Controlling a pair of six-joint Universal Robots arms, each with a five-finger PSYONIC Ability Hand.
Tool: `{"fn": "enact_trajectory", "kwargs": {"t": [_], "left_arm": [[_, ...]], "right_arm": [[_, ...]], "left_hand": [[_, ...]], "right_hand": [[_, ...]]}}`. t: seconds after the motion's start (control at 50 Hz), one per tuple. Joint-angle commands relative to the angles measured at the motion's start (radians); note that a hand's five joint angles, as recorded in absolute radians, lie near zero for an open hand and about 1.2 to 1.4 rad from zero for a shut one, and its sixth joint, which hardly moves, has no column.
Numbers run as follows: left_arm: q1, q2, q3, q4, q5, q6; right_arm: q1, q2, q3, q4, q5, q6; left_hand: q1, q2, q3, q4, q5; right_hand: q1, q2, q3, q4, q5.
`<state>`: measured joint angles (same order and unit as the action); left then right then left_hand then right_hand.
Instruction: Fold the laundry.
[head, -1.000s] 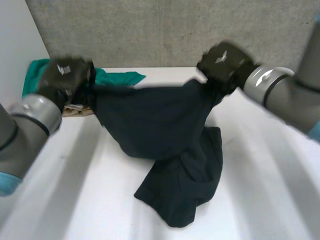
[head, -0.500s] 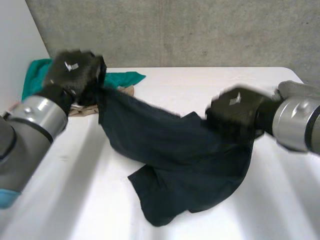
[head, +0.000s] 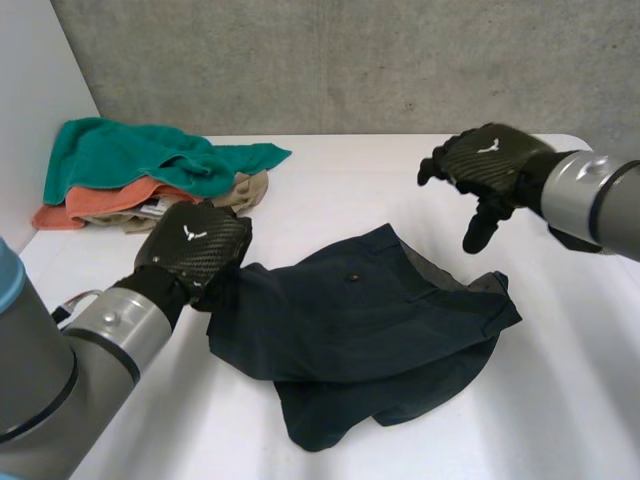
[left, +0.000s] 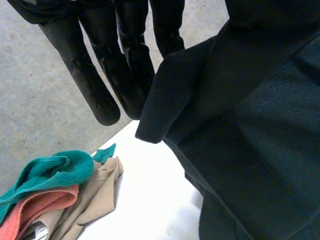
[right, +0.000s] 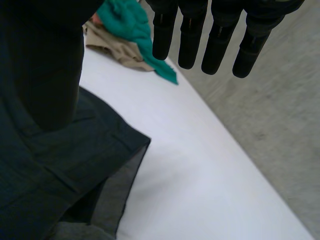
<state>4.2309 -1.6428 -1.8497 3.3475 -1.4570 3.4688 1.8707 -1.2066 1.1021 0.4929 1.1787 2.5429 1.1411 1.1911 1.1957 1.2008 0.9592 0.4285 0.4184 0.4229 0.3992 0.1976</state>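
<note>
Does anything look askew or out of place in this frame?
The dark navy garment lies crumpled and skewed on the table, layers overlapping unevenly and grey inside fabric turned out at its far right edge. The left hand rests at its left edge; the open right hand hovers apart from it.

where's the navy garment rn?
Head view: the navy garment lies crumpled mid-table, its left edge at the left robot hand, the right robot hand hovering by its right side, the clothes pile at the far left corner.
</note>
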Motion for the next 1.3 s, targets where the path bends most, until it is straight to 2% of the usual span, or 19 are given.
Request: {"fn": "enact_trajectory", "kwargs": {"t": [0.02,0.1,0.2,0.32,0.38,0.4,0.42,0.44,0.56,0.72,0.86,1.06,1.2,1.3], "left_arm": [[-0.011,0.035,-0.048,0.0,-0.002,0.0],[-0.012,0.038,-0.056,0.0,-0.003,0.0],[-0.009,0.04,-0.054,0.001,-0.003,0.0],[0.001,0.04,-0.046,0.004,-0.006,0.0],[0.006,0.04,-0.042,0.006,-0.006,0.0],[0.006,0.04,-0.039,0.006,-0.006,0.0],[0.007,0.04,-0.037,0.006,-0.006,0.0],[0.008,0.04,-0.028,0.009,-0.006,0.0],[0.011,0.05,0.036,0.004,-0.008,0.001],[0.053,0.149,0.202,0.013,-0.01,0.03],[0.075,0.178,0.332,0.01,-0.01,0.024],[0.061,0.199,0.428,0.01,-0.01,0.019],[0.06,0.187,0.392,0.003,-0.002,0.016],[0.027,0.181,0.391,0.016,0.004,0.015]], "right_arm": [[0.062,0.199,-0.087,0.009,0.007,-0.015],[0.113,0.321,-0.114,-0.008,-0.004,-0.021],[0.145,0.409,-0.123,-0.066,0.01,-0.021],[0.157,0.46,-0.107,-0.152,0.081,-0.027],[0.159,0.469,-0.097,-0.175,0.117,-0.055],[0.159,0.467,-0.097,-0.175,0.127,-0.065],[0.162,0.458,-0.097,-0.175,0.127,-0.084],[0.163,0.45,-0.097,-0.18,0.13,-0.087],[0.157,0.293,-0.09,-0.211,0.131,-0.073],[0.137,-0.056,-0.079,-0.231,0.141,-0.036],[0.064,-0.246,-0.076,-0.224,0.142,-0.03],[0.047,-0.395,-0.068,-0.192,0.148,0.025],[0.022,-0.389,-0.033,-0.103,0.128,0.034],[0.025,-0.402,-0.018,-0.132,0.131,0.039]], "left_hand": [[0.255,0.205,0.201,0.195,0.262],[0.255,0.205,0.201,0.195,0.262],[0.255,0.205,0.201,0.195,0.262],[0.255,0.205,0.201,0.195,0.262],[0.255,0.205,0.201,0.195,0.262],[0.255,0.205,0.201,0.195,0.262],[0.255,0.205,0.201,0.195,0.262],[0.255,0.205,0.201,0.195,0.262],[0.255,0.205,0.201,0.195,0.262],[0.255,0.205,0.201,0.195,0.262],[0.255,0.205,0.201,0.195,0.262],[0.255,0.205,0.201,0.195,0.262],[0.255,0.205,0.201,0.195,0.262],[0.255,0.205,0.201,0.195,0.262]], "right_hand": [[-0.015,-0.005,-0.009,0.015,0.042],[-0.021,-0.01,-0.015,0.009,0.036],[0.006,0.016,0.011,0.035,0.062],[0.061,0.071,0.067,0.091,0.118],[0.442,0.452,0.447,0.471,0.498],[0.635,0.645,0.641,0.664,0.691],[0.964,0.975,0.97,0.994,1.021],[0.968,0.978,0.973,0.997,1.024],[0.968,0.978,0.973,0.997,1.024],[0.968,0.978,0.973,0.997,1.024],[0.968,0.978,0.973,0.997,1.024],[0.968,0.978,0.973,0.997,1.024],[0.968,0.978,0.973,0.997,1.024],[0.968,0.978,0.973,0.997,1.024]]}}
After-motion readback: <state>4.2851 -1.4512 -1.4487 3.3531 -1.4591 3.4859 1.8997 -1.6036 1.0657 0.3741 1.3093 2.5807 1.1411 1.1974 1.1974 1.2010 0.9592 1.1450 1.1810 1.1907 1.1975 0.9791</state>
